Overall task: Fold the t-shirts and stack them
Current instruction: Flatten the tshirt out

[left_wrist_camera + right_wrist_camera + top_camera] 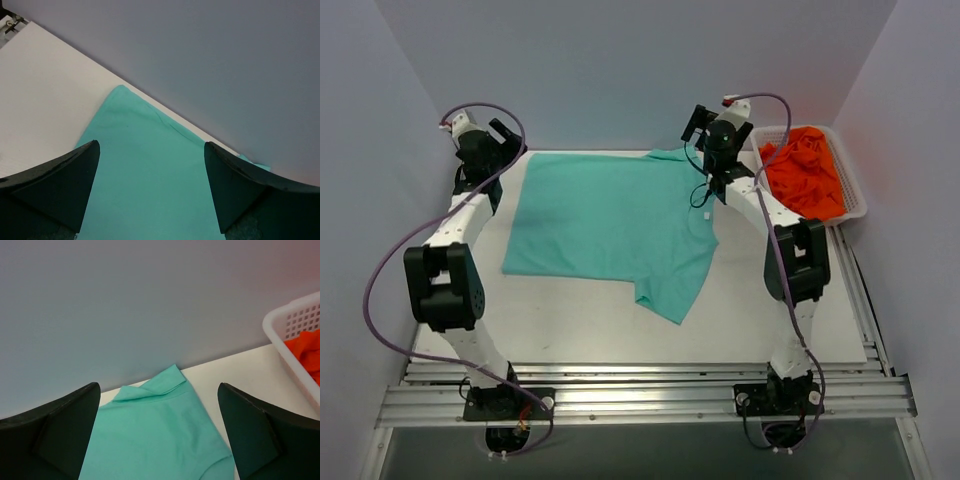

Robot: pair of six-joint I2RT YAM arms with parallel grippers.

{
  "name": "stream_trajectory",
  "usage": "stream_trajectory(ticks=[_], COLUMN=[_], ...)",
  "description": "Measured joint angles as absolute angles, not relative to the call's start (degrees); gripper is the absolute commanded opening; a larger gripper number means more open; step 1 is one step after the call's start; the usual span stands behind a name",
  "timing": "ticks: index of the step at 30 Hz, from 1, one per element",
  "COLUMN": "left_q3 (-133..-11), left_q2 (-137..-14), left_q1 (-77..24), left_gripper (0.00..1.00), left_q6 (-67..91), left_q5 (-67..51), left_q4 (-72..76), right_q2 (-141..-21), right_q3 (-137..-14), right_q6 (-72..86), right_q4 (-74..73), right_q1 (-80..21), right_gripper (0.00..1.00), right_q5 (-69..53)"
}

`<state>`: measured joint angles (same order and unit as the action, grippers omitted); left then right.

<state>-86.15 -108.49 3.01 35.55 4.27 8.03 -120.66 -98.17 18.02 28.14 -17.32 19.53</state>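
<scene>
Fingers (60,185) of the left gripper (151,145) stand spread wide, gripping nothing; the teal-green t-shirt (130,130) lies on the table (45,85) beneath and between them. The right gripper's (159,385) fingers (260,435) are spread too, above the shirt's far corner, with orange t-shirts (307,347) in a white basket (285,325) off to their right.

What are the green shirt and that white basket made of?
Teal t-shirt: soft matte knit cloth, probably cotton; it lies limp with faint creases. Basket: looks like smooth white moulded plastic, its wall pierced by a regular grid of holes.
</scene>
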Motion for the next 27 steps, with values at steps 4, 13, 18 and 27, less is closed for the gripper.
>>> stream_trajectory(ticks=[4,13,18,27], left_q3=[-74.3,-52.0,-45.8,-45.0], left_q2=[-93.9,-86.2,-89.6,-93.6], left_q1=[1.7,-6.4,-6.3,-6.3], left_gripper=[0.96,0.97,0.99,0.3], left_q6=[35.9,41.4,45.8,48.1], left_q5=[6.3,10.7,10.7,8.6], left_q4=[11.7,12.9,11.3,13.2], right_q2=[-108.2,-104.0,-105.3,-107.9], right_q3=[-86.0,-66.1,-59.8,-55.0], right_q6=[19.0,29.6,34.9,39.5], right_q4=[32.0,29.6,27.0,29.5], right_q1=[-17.8,-19.4,-22.0,-24.5], right_gripper=[0.94,0.89,0.51,0.0], right_q5=[19.8,15.8,14.2,11.3])
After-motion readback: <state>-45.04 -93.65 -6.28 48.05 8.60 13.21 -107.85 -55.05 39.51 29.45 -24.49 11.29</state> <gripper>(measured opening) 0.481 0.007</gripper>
